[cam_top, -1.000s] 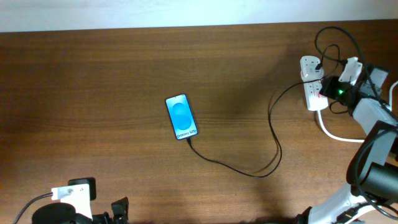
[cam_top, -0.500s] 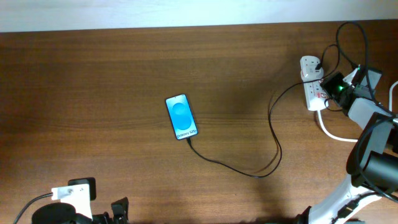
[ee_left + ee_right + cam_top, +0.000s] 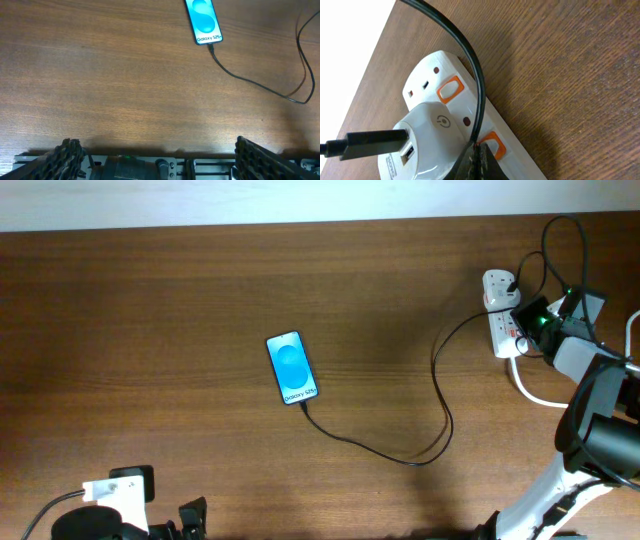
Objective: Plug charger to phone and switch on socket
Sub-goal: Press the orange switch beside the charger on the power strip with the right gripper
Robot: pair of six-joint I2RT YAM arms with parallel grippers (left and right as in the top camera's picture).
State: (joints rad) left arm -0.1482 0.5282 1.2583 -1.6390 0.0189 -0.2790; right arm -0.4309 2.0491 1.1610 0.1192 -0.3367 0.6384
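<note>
The right end effector (image 3: 477, 161) was pressed together, its tip right on an orange switch (image 3: 492, 142) of the socket (image 3: 422, 75). The charger (image 3: 470, 65) cable ran just beside the tip. The tip could slip off the small switch, or it could snag the cable and tug it out of the phone (image 3: 292, 368), which lay far away from it.

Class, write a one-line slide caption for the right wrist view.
Shut right gripper at an orange switch on the white power strip, beside the adapter holding the black charger cable.
</note>
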